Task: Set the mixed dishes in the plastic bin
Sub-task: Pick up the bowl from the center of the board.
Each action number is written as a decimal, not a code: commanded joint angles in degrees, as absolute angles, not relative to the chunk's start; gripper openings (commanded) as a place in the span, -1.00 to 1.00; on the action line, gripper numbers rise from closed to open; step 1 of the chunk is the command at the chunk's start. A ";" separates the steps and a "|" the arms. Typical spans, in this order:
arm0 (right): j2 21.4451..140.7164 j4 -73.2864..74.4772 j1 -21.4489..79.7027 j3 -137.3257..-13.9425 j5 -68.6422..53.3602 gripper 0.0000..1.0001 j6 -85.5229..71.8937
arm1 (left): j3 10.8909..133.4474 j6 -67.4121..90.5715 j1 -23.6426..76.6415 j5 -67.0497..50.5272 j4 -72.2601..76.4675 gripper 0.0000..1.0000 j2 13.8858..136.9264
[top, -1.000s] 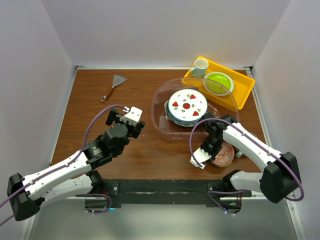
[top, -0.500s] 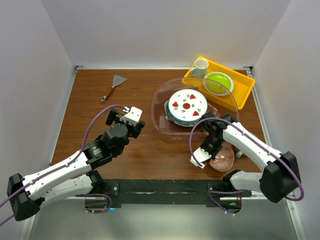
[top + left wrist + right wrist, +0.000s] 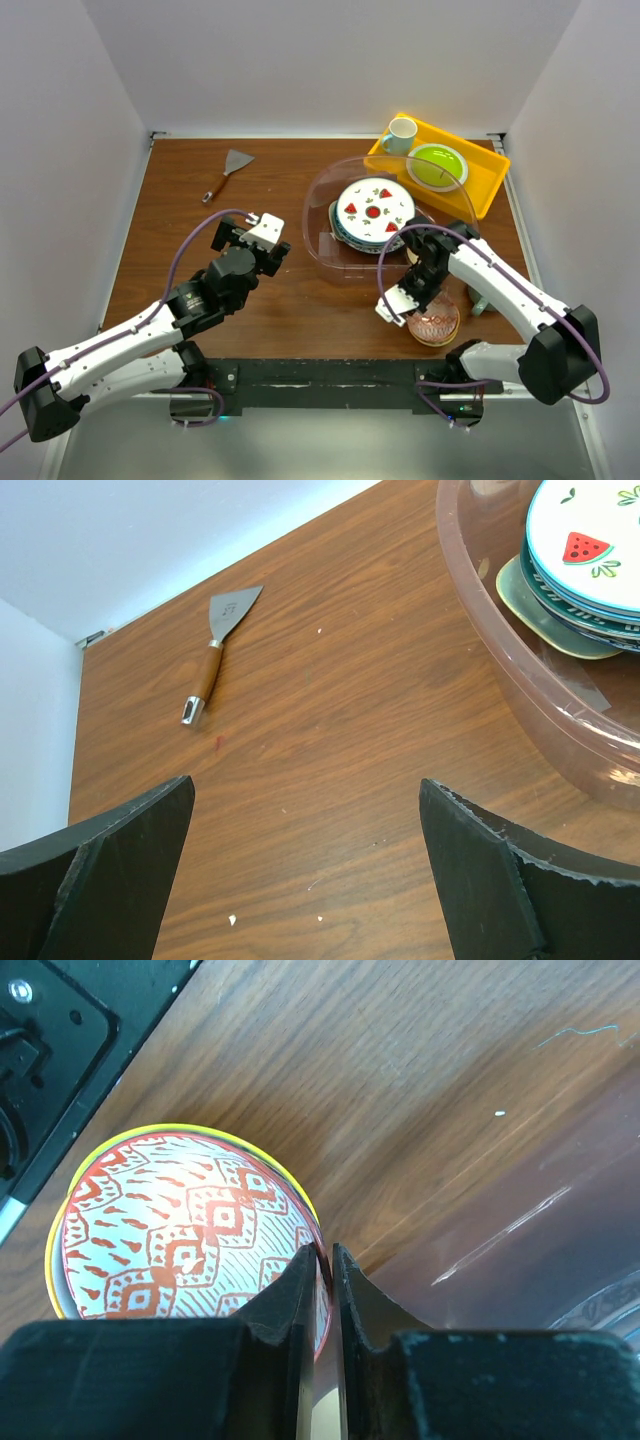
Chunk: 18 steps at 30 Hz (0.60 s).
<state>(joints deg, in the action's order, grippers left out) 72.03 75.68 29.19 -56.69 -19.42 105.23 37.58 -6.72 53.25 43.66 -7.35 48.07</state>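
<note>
My right gripper is shut on the rim of the red-patterned bowl, one finger inside and one outside. The bowl sits near the table's front edge, just outside the plastic bin. Inside the bin lies a stack of plates, the white one with red fruit marks on top. A grey-teal mug peeks out from behind the right arm. My left gripper hovers open over bare wood, left of the bin.
A yellow tray at the back right holds a lime-green plate and a white mug. A scraper with a wooden handle lies at the back left. Walls close in on three sides.
The right gripper has closed onto the bowl's rim, and the bowl has shifted a little toward the front edge and leftward. The left arm has not moved.
</note>
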 commanded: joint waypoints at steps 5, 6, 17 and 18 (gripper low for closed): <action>73.56 76.11 29.18 -62.13 -29.35 -1.00 100.73 | 37.53 -7.38 52.73 43.42 -4.92 1.00 47.81; 73.74 76.20 29.27 -62.49 -29.96 -1.00 100.64 | 37.53 -7.30 52.73 43.42 -4.92 1.00 47.64; 74.09 80.50 29.18 -65.74 -33.92 -1.00 99.40 | 37.53 -7.38 52.65 43.24 -4.92 1.00 47.55; 74.18 81.03 29.18 -66.79 -34.45 -1.00 99.40 | 37.53 -7.38 52.65 43.24 -4.92 1.00 47.55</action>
<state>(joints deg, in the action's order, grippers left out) 74.00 76.97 29.19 -62.08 -28.64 99.85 37.58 -6.72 52.99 43.55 -7.35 48.05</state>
